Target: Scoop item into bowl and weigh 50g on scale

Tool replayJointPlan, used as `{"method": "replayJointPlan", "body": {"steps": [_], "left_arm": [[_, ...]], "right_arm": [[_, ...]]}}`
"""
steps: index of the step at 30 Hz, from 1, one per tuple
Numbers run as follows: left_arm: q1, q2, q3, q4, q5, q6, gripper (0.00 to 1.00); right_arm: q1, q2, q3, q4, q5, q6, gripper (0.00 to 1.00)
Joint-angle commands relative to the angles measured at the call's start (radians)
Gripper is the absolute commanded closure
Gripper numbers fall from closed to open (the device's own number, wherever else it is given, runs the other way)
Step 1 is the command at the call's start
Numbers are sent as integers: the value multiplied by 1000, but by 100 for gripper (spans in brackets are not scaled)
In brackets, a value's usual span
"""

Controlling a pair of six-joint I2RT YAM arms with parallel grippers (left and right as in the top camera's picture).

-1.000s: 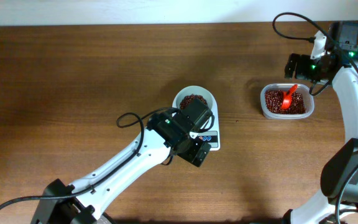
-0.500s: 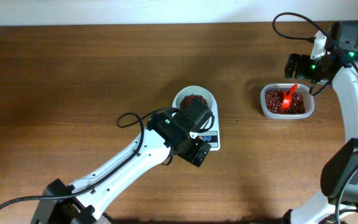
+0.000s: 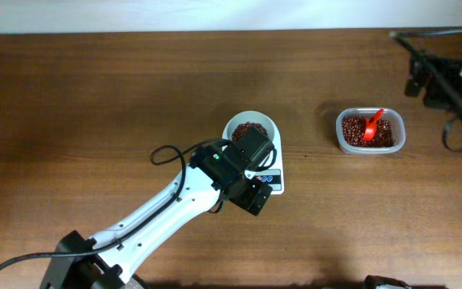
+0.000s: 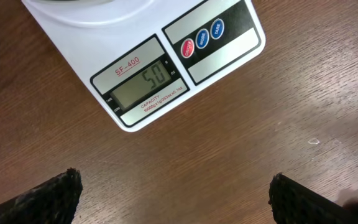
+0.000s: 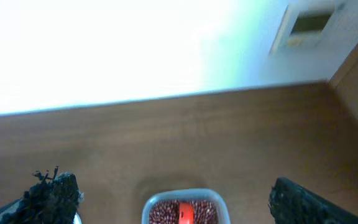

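We see a brown wooden tabletop (image 3: 95, 104) with a white square digital scale (image 4: 166, 56) near its middle, the display reading 50. A round white bowl (image 3: 268, 122) stands on the scale, and a clear rounded plastic tub (image 3: 339, 132) sits well apart to the right. Our left hand (image 4: 176, 199) hangs released and empty over the tabletop just near of the scale's display, while our right hand (image 5: 178, 196), likewise released and empty, is up at the far right beyond the tub. A small red scoop (image 3: 371, 127) lies in the tub's heap, and small dark reddish-brown beans (image 3: 251, 127) also lie in the bowl.
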Motion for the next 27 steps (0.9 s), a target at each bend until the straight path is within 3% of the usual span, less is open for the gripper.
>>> {"method": "replayJointPlan", "body": {"steps": [1, 5, 7, 15, 21, 27], "left_arm": [[-3, -13, -4, 2, -10, 10, 1], [-3, -13, -4, 2, -10, 10, 1], [-3, -13, -4, 2, -10, 10, 1], [-3, -13, -4, 2, -10, 10, 1], [-3, -13, -4, 2, -10, 10, 1], [-3, -13, -4, 2, -10, 10, 1]], "right_arm": [[60, -62, 11, -13, 34, -4, 1], [125, -69, -60, -178, 68, -98, 1], [124, -87, -200, -144, 69, -97, 1], [124, -191, -862, 354, -38, -89, 1], [124, -246, -1214, 620, -107, -89, 1], [124, -318, -1416, 804, -172, -62, 1]]}}
